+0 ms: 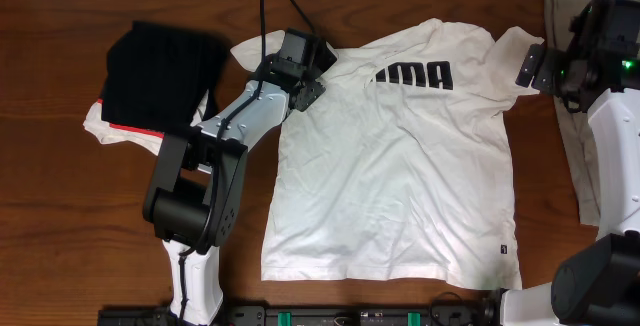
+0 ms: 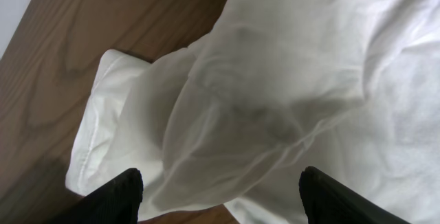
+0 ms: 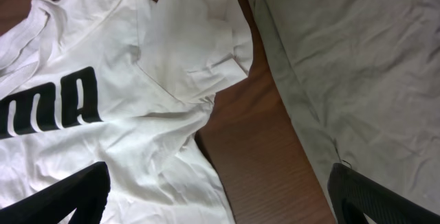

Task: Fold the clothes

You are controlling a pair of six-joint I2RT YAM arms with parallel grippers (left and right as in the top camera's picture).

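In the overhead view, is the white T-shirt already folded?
No, the white T-shirt lies spread out flat, its black lettering facing up.

Large black block lettering (image 1: 415, 74) runs across the chest of the white T-shirt (image 1: 400, 176): "MA" reads plainly, with only part of a "U" before it, and the start of the word is hidden. The small black hem tag (image 1: 503, 250) is too small to read

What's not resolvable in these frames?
Right wrist: T-shirt lettering cut by left edge.
Overhead: hem tag too small to read.
Overhead: black garment hides most of the white cloth beneath.
Left wrist: whether left hand touches the sleeve, cut by bottom edge.
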